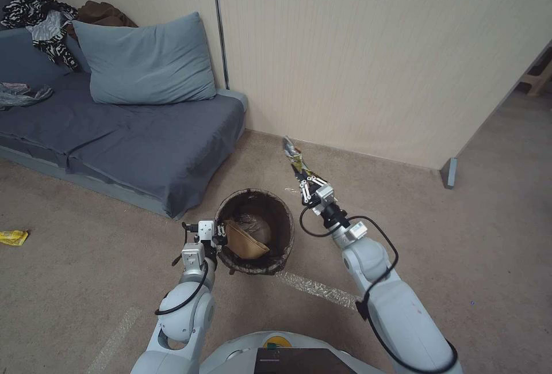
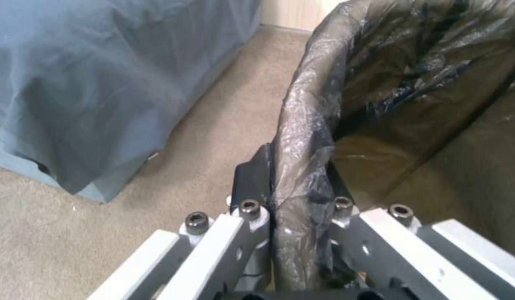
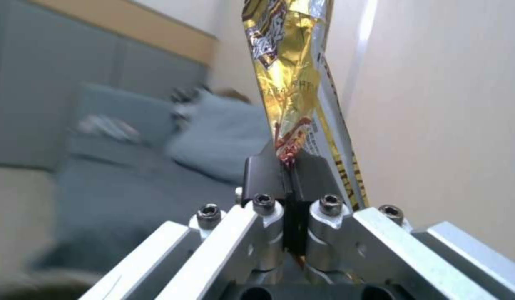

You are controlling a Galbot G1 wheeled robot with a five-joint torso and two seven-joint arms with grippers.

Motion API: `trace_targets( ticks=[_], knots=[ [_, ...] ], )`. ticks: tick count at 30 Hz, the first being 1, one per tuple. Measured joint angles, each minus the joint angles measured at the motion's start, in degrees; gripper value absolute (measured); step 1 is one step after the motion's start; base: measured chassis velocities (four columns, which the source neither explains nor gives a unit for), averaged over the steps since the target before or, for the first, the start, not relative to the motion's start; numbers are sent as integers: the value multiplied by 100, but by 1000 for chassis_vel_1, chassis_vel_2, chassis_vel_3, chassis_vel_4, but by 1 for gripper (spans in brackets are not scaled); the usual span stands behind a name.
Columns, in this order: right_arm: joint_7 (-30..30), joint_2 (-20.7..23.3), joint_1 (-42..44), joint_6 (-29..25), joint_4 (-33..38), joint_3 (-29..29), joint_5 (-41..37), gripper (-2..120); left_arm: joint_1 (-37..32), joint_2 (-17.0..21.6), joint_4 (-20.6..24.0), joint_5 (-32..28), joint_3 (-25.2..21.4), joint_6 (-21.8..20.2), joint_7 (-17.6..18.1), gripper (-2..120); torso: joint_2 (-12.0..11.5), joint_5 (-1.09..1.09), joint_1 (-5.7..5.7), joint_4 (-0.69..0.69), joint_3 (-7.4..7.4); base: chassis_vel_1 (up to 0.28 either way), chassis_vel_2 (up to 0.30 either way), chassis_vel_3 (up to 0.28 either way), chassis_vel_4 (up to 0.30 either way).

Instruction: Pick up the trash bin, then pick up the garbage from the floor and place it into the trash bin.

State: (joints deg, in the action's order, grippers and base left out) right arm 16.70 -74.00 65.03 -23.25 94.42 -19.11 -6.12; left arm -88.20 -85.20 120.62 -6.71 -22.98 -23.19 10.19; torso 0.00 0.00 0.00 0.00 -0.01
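Head view: left gripper clamping trash bin rim, right gripper pinching wrapper.

trash bin liner: dark brown, glossy | paper bag inside bin: tan | held wrapper: gold-yellow, red-brown print, silver edge | floor wrapper: yellow | carpet: beige | sofa cover: slate blue | pillow: grey-blue | clothing: black-and-white patterned | wall: cream, fine stripes

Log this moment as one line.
left gripper: clamped on trash bin rim | right gripper: holds gold snack wrapper beside bin | yellow wrapper: on floor
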Motion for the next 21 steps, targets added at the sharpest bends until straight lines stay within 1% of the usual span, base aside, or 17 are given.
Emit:
trace_targets(
  ticks=[1,2,4,5,7,9,11,12,14,17,21],
  knots=[
    [158,39,234,43,728,35,-204,0,2,-8,-11,-2,31,-4,0,5,0,-2,0,2,0,0,0,0,0],
    [158,39,234,43,728,35,-204,0,2,-8,-11,-2,31,-4,0,5,0,-2,0,2,0,0,0,0,0],
    [607,88,579,122,1465,149,-481,0,2,-15,-24,-1,31,-7,3,5,0,-1,0,0,0,0,0,0,0],
    [607,88,579,122,1465,149,-481,0,2,-15,-24,-1,31,-7,3,5,0,-1,0,0,0,0,0,0,0],
    [838,149,761,231,1857,367,-589,0,-1,-22,-31,4,33,-7,3,5,0,-1,0,0,0,0,0,0,0],
    [846,192,779,250,1905,466,-601,0,-4,-26,-31,6,33,-7,4,5,0,-1,0,0,0,0,0,0,0],
    [771,452,829,350,1944,942,-670,0,-9,-35,-31,15,29,-7,5,5,0,0,0,1,0,0,0,0,0],
    [771,452,829,350,1944,942,-670,0,-9,-35,-31,15,29,-7,5,5,0,0,0,1,0,0,0,0,0],
    [713,660,848,371,1807,1332,-597,0,-7,-53,-30,21,28,-7,4,5,0,0,0,1,0,0,0,0,0],
    [697,664,844,360,1634,1539,-481,0,-2,-68,-34,28,33,-7,4,5,0,0,0,0,0,0,0,0,0],
    [696,513,813,292,1327,1743,-315,0,4,-79,-60,32,36,-6,4,5,0,-1,0,1,1,0,0,0,0]
  ],
)
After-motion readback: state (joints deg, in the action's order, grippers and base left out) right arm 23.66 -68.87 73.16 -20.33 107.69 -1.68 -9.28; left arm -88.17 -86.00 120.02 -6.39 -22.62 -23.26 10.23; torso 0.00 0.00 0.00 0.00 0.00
